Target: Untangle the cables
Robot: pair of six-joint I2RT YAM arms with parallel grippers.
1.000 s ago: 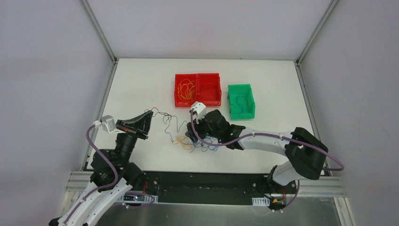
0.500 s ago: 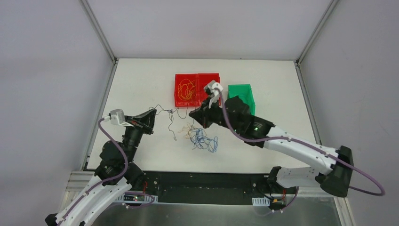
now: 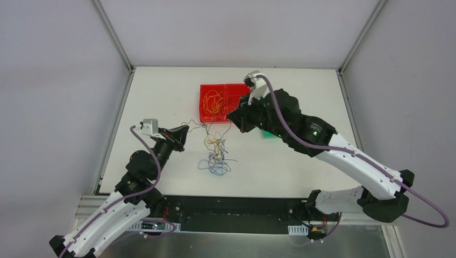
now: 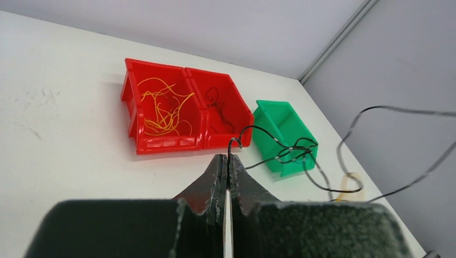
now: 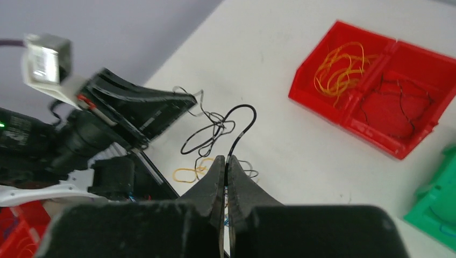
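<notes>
While the left gripper [image 4: 228, 164] and right gripper [image 5: 226, 164] each clamp dark cable [image 4: 229, 150], open table [image 3: 156, 91] lies beyond both; the wrist views show the red bin's [image 4: 161, 145] dark wire [image 4: 218, 107].

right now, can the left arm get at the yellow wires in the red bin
Probably not: the left gripper is shut on a dark wire that seems to run to the right gripper, with the tangle attached.

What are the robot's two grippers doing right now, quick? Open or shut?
Left gripper: closed on a dark cable.
Right gripper: closed on a dark cable too; whether it's the same one cannot be told.
</notes>
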